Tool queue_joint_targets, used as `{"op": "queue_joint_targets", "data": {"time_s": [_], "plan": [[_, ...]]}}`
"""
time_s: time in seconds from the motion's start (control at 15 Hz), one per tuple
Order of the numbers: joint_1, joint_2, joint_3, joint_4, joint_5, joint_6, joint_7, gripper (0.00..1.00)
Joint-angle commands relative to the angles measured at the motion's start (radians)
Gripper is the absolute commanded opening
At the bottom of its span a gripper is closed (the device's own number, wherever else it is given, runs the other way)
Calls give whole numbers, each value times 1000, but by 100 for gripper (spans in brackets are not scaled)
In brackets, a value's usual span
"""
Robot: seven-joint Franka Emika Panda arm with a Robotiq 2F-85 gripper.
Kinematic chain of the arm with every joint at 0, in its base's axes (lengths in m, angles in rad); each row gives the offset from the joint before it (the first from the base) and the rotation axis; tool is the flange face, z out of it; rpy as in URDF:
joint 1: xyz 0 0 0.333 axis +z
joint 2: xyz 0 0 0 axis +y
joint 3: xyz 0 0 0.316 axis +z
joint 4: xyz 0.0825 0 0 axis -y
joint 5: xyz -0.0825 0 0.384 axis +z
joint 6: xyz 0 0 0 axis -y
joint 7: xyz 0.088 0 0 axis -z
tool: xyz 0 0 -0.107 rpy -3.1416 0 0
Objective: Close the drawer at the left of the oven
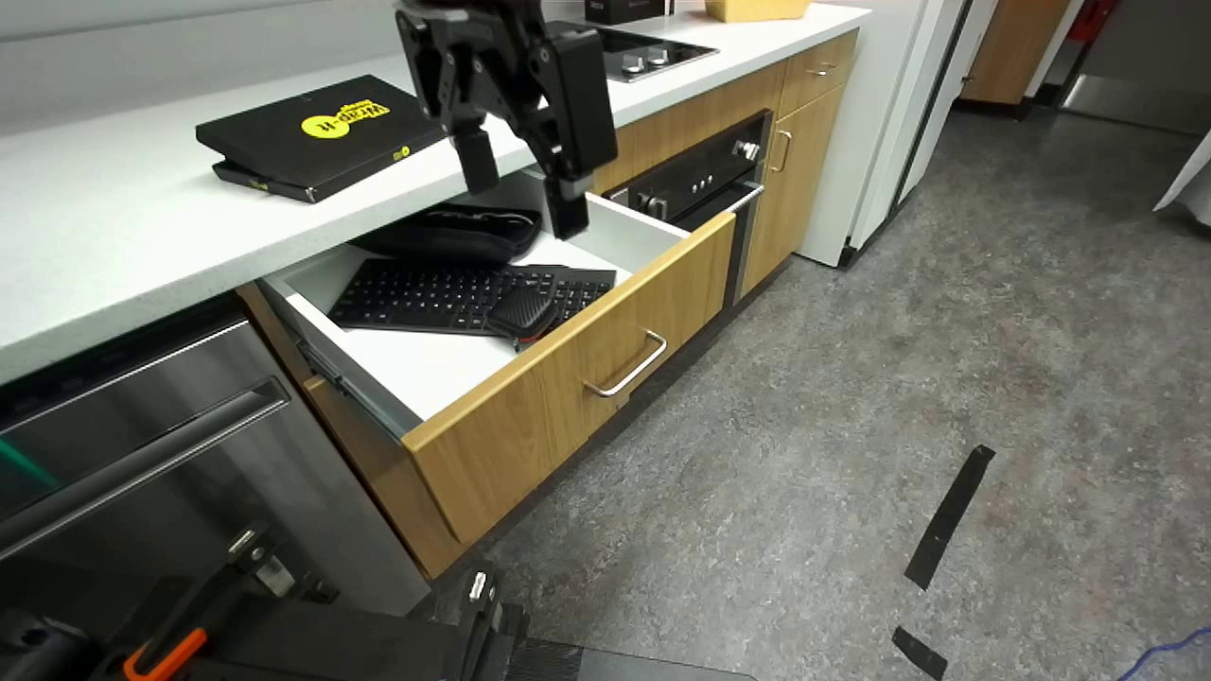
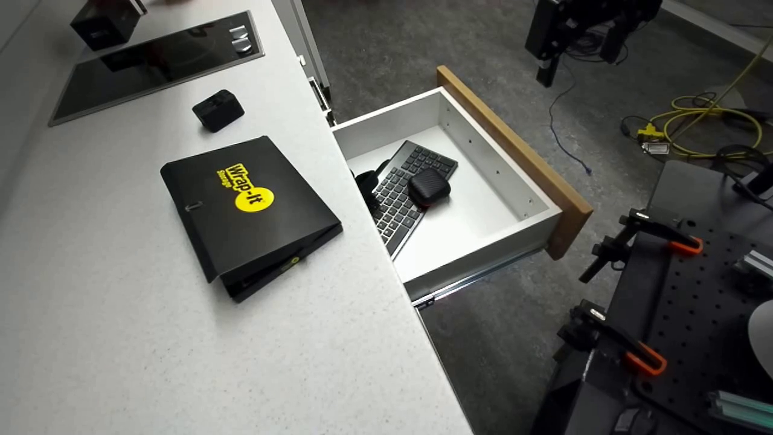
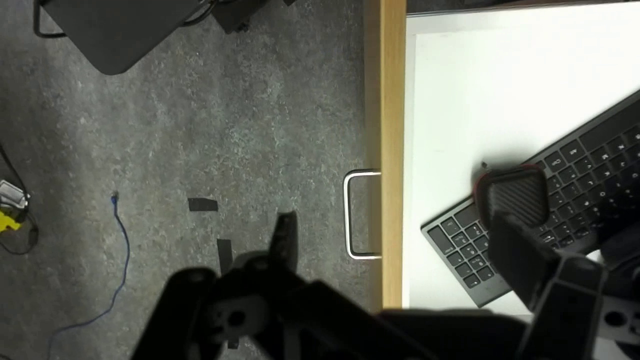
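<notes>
I am holding the fingers [image 1: 570, 208] wide apart, and they are hanging higher than the drawer [image 2: 468, 211]. That drawer is standing pulled out from under the white worktop [image 2: 290, 362], just beside the oven [image 1: 710, 175], with its oak-coloured front [image 1: 568, 388] jutting over the grey floor [image 1: 851, 426]. In the wrist view I am looking down on the front's top edge, which is running between the two fingers as they appear there; the silver handle [image 3: 347, 215] is projecting on the floor side. Inside, a black keyboard [image 2: 392, 208] is lying aslant, a small black case [image 2: 429, 186] is resting partly on it, and a black pouch [image 1: 454, 235] is sitting towards the back. Up on the worktop, a black box [image 2: 253, 181] with yellow lettering is lying with its lid slightly askew, and a small black object [image 2: 218, 110] is sitting between it and the cooktop [image 2: 163, 66].
</notes>
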Motion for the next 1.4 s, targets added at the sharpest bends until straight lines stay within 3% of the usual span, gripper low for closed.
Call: {"op": "queue_joint_targets", "data": {"time_s": [0.0,0.27,0.33,0.67,0.8,0.93,1.07,1.33], "plan": [[13,19,-23,12,-7,-2,5,100],[15,33,-24,27,-7,-2,5,100],[-17,72,-1,17,-60,114,88,100],[-165,286,6,99,-351,274,382,100],[-183,384,-24,161,-494,277,531,100],[-148,506,-82,243,-588,269,656,100],[-93,624,-144,317,-608,282,726,100],[-15,847,-199,458,-399,297,681,100]]}}
